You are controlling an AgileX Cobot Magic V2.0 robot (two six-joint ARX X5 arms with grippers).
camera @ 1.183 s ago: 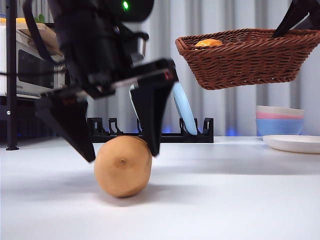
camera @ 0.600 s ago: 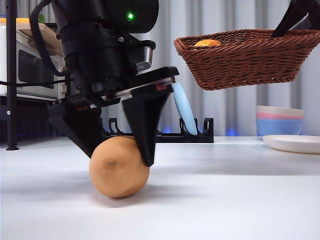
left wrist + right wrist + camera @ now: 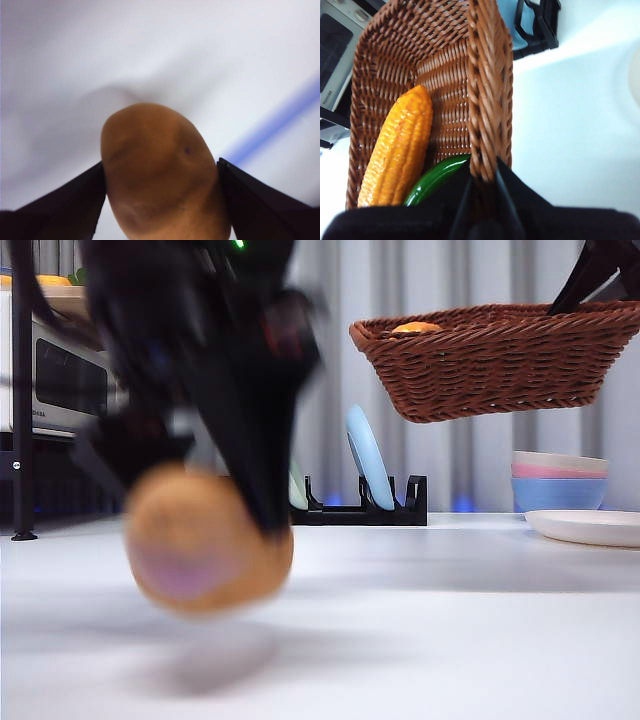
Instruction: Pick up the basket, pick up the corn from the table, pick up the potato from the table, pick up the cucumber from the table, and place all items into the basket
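Front view: the blurred left claw [image 3: 215,525] is gripping the smooth, egg-shaped potato [image 3: 205,545] just above the white tabletop [image 3: 450,630]. The woven basket [image 3: 500,360] is hanging high.

Left wrist view: black jaws are pinching the tan potato [image 3: 162,175].

Right wrist view: the right claw [image 3: 482,187] is clamping the braided rim; ribbed corn [image 3: 400,145] and glossy cucumber [image 3: 435,179] are lying inside.

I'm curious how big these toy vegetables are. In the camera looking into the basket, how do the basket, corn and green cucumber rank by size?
1. basket, far the largest.
2. corn.
3. cucumber, looks smallest, but part is hidden behind the right gripper, so its true length is unsure.
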